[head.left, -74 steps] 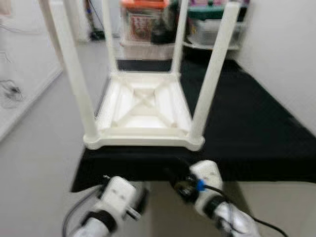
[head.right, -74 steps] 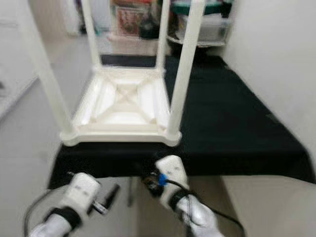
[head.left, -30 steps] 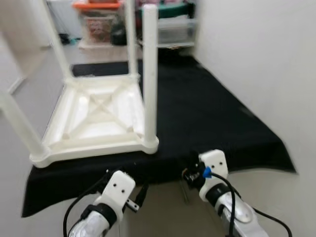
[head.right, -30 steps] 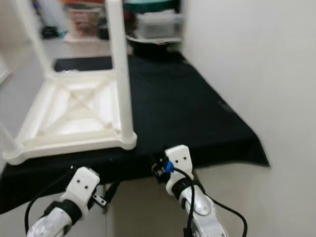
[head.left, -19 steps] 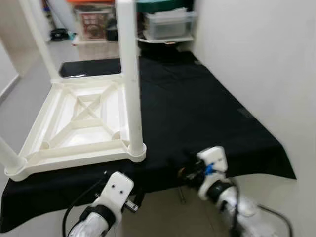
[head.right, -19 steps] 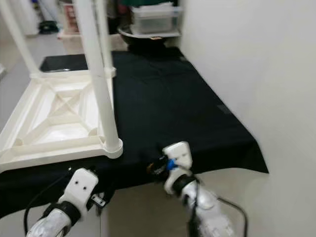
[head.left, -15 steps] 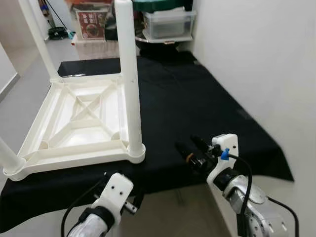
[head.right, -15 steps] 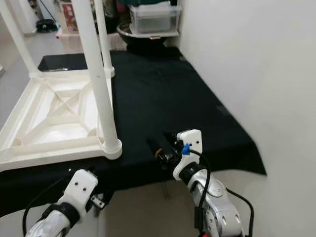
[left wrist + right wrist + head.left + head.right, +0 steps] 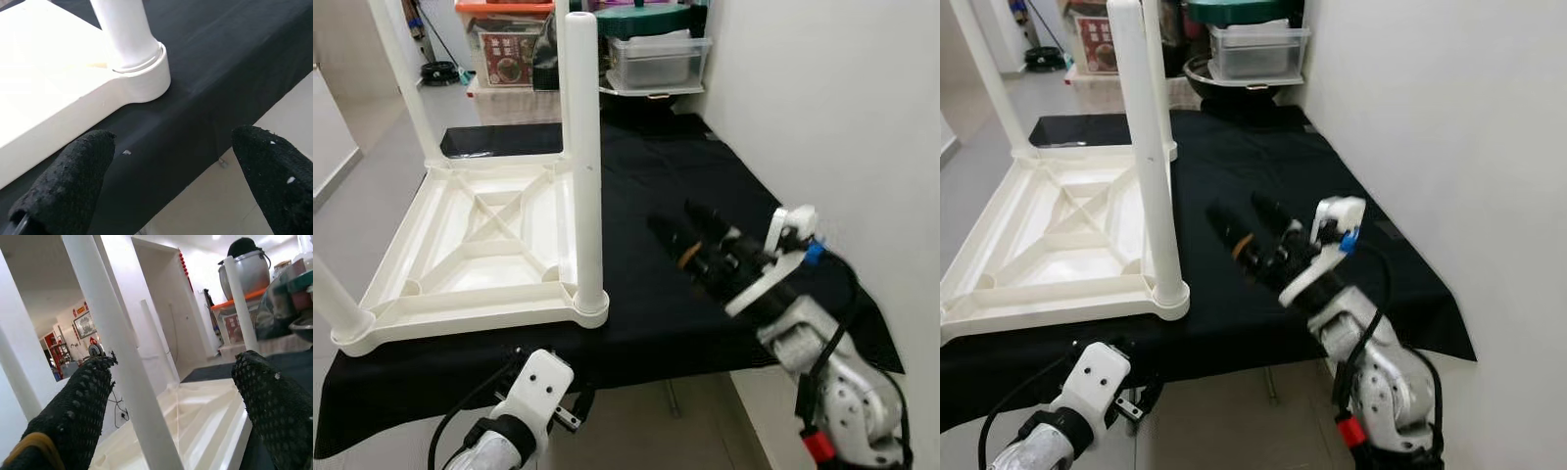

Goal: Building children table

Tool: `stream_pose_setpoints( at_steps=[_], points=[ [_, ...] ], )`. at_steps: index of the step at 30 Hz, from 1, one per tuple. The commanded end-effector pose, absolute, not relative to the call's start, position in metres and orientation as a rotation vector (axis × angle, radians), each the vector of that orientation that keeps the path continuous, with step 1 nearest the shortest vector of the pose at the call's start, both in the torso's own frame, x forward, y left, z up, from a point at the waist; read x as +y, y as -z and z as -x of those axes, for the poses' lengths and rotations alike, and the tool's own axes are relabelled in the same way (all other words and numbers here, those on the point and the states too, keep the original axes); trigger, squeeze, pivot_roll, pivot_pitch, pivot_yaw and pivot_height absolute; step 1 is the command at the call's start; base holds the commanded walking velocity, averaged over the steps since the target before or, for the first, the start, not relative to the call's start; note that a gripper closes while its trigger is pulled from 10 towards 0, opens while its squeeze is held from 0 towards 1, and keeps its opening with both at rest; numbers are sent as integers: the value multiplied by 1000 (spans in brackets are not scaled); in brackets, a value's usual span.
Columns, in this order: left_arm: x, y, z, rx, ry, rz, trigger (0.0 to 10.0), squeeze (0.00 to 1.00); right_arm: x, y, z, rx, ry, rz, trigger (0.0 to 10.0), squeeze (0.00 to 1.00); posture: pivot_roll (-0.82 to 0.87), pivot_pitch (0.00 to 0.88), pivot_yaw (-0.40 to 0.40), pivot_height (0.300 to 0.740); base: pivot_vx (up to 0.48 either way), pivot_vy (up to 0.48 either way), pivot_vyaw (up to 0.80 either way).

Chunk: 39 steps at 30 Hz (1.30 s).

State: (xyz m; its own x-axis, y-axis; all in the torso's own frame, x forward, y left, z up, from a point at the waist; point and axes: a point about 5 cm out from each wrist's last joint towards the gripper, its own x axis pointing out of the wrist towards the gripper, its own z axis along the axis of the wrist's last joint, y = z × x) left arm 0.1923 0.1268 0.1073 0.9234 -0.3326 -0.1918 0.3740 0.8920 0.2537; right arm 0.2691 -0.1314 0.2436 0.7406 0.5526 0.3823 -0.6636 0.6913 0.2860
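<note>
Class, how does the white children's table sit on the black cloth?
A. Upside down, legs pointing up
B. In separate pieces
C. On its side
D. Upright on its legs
A: the white table rests top-down on the black cloth, its legs rising upward.

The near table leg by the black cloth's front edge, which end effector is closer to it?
The left end effector. The right end effector hangs open above the black cloth beside the near leg; the left end effector, open, sits just above the cloth's front edge near its foot.

A home: tiled floor point(image 9: 352, 196), stacked storage boxes point(image 9: 651, 59) along a white wall point(image 9: 822, 108).
</note>
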Motion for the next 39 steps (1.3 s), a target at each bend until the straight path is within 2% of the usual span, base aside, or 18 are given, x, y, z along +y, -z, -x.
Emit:
stream_pose_setpoints(
  at_steps=[1,2,4,7,11,14,18,22,27,39],
  points=[
    [128,-104,-191,164,377,-291,10000,0,-137,-251,-278,-303,-573,-386,10000,0,59,12,-48,740,0,0,0],
    [128,-104,-191,164,377,-291,10000,0,-137,-251,-278,-303,-573,-386,10000,0,59,12,-48,740,0,0,0],
    [128,-105,-191,163,377,-292,10000,0,-139,-277,-291,-390,-433,-327,10000,0,59,17,-47,740,0,0,0],
    [128,-105,-191,164,376,-293,10000,0,-138,-290,-294,-431,-402,-323,10000,0,62,17,-49,740,0,0,0],
    [128,-105,-191,164,375,-292,10000,0,-134,-299,-294,-461,-407,-324,10000,0,58,20,-47,740,0,0,0],
    [127,-105,-190,163,377,-289,10000,0,-121,-312,-288,-504,-504,-341,10000,0,60,23,-50,740,0,0,0],
    [127,-105,-190,164,377,-285,10000,0,-108,-323,-291,-534,-531,-339,10000,0,60,26,-51,740,0,0,0],
    [126,-105,-190,164,381,-285,10000,0,-107,-325,-297,-545,-495,-331,10000,0,65,26,-57,740,0,0,0],
    [126,-105,-190,165,375,-284,10000,0,-105,-324,-302,-540,-461,-320,10000,0,65,27,-63,740,0,0,800],
    [125,-103,-188,172,376,-278,10000,0,-115,-328,-305,-542,-395,-364,10000,0,60,2,-64,740,0,0,0]
  ],
)
